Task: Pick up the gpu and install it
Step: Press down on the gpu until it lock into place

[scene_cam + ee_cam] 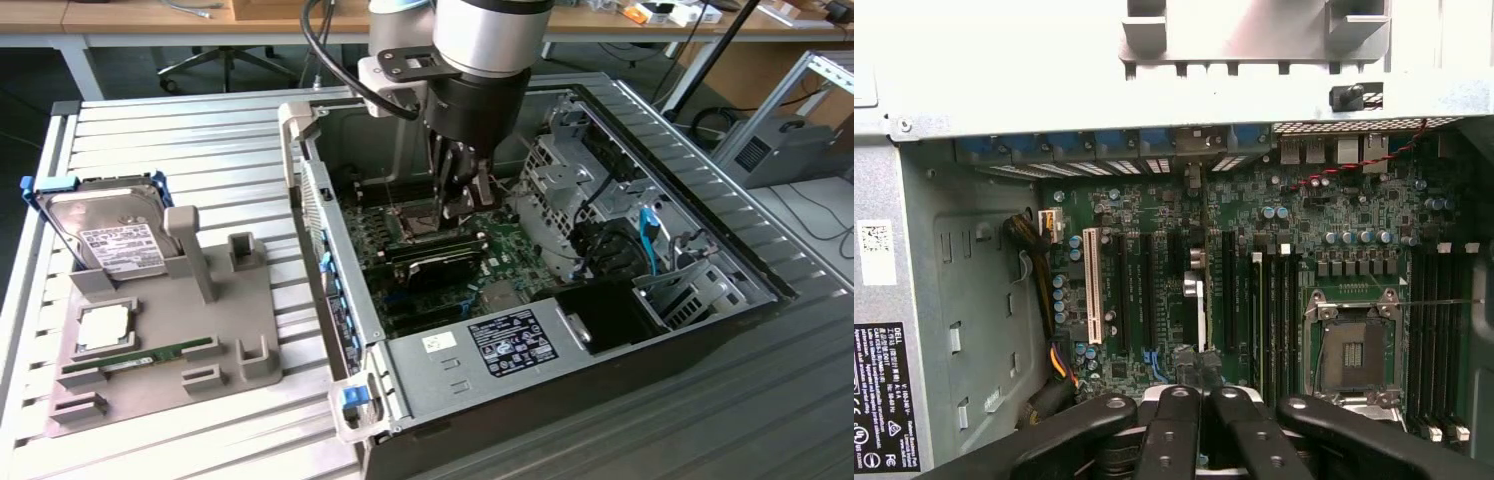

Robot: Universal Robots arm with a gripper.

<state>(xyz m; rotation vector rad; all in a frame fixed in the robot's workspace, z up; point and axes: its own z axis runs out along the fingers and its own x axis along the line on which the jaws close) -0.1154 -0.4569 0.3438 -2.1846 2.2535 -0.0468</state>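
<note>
The gpu (438, 268) stands on edge on the motherboard inside the open computer case (514, 350), a dark card among the expansion slots. In the wrist view the gpu (1200, 310) is seen edge-on, running from its silver bracket at the case's rear wall toward my fingers. My gripper (461, 205) reaches down into the case from above. The gripper (1200, 400) is shut, its black fingertips together directly over the card's upper edge. Whether they pinch the card or only rest on it I cannot tell.
An empty CPU socket (1351, 345) and memory slots lie beside the card. Drive cages and blue cables (650, 240) fill the case's exterior-view right. On the exterior view's left, a grey holder (180, 335) carries a hard drive (114, 235), a processor (104, 328) and a green memory stick (147, 357).
</note>
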